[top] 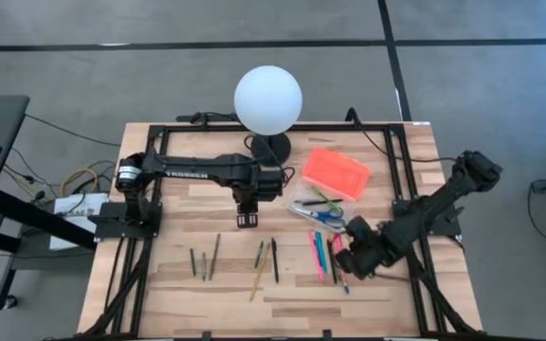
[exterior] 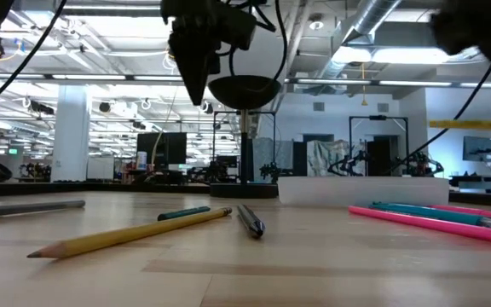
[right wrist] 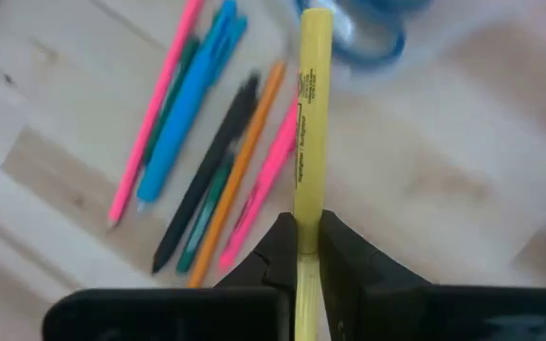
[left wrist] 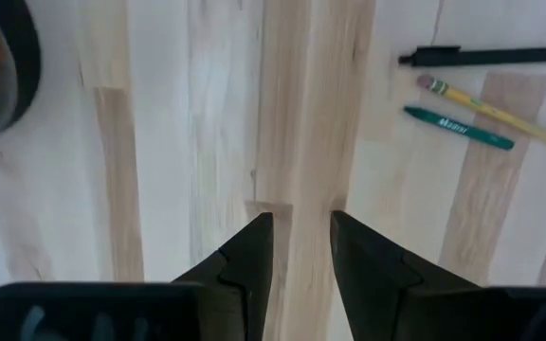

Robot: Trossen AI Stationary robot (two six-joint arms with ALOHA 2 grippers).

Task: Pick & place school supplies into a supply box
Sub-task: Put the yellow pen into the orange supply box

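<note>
Here the right end effector (right wrist: 308, 237) clamps a yellow highlighter (right wrist: 311, 123) above the loose pens (right wrist: 197, 133).

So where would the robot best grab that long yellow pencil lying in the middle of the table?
Probably mid-shaft of the yellow pencil, from straight above, fingers straddling its width. It lies flat, thin and slanted, with the black pen close by near its upper end, so the lower half leaves more room.

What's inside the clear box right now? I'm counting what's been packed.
In the high view the clear box holds blue scissors and a green pen. The orange lid beside it covers nothing. A black pen is in the box too.
</note>
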